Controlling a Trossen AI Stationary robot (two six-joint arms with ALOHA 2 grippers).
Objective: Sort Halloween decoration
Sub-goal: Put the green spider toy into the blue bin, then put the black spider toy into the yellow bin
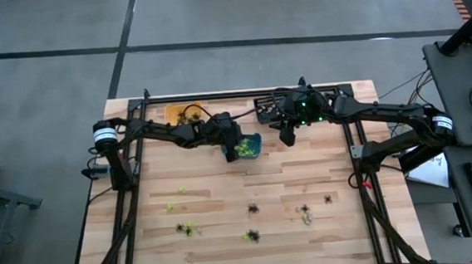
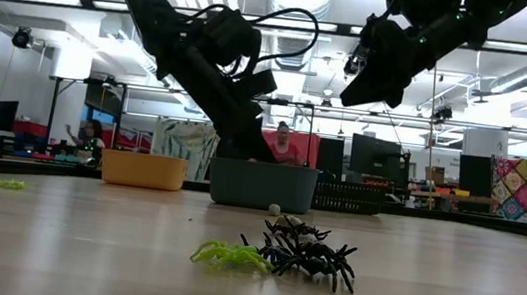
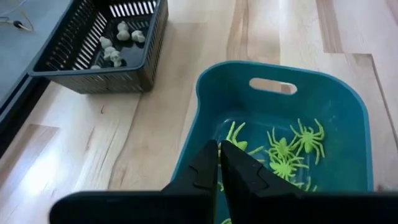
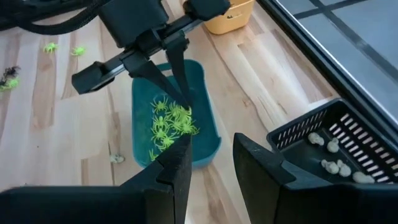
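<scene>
The left gripper [image 3: 219, 163] has its two dark fingers pressed together, holding nothing, its tips above the teal plastic bin [image 3: 348, 112] where lime green plastic spiders [image 3: 287, 148] lie heaped. Its arm reaches in from the table's left, bent at the elbow. The right gripper [image 4: 211, 163] stands partly open and empty, hanging high between the teal bin and the black slatted basket [image 4: 297, 132], which holds pale grey-white trinkets [image 4: 336, 165]. More green and black spiders [image 1: 252, 235] lie scattered on the wooden table [image 1: 215, 192], near its front. An orange bin [image 1: 172, 113] sits at the back edge.

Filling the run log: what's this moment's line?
left gripper: shut, over teal bin | right gripper: open, empty | green spiders: partly binned
</scene>
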